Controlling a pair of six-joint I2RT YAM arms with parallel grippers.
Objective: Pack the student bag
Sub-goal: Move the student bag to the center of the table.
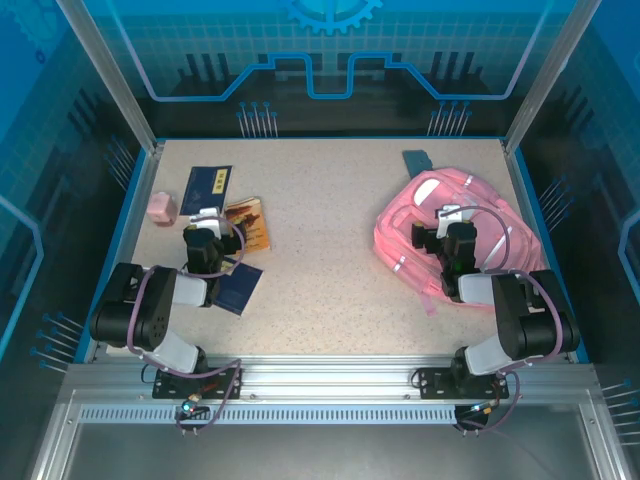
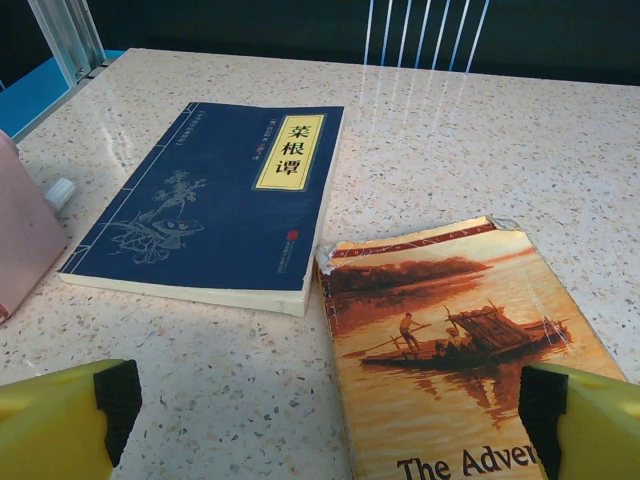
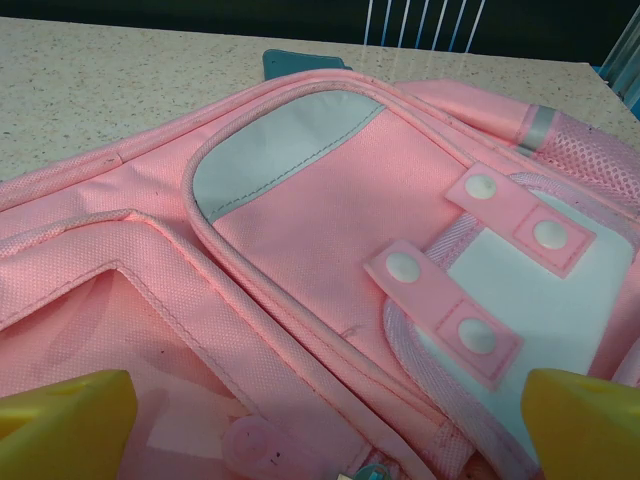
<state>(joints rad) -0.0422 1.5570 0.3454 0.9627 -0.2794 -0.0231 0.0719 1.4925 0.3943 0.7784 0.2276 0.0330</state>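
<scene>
Overhead camera looks down on the whole table; wrist cameras face forward, close over books and student bag.

blue book "菜根谭", orange book "The Adve"

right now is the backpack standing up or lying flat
Lying flat: the backpack is spread out on the table with its front side facing up.

landmark: orange river-boat book, flat on speckled table | blue Chinese-titled book: just beside its far-left corner | pink block: further left | second dark-blue book: near side | teal flat item: well apart, far right
</scene>
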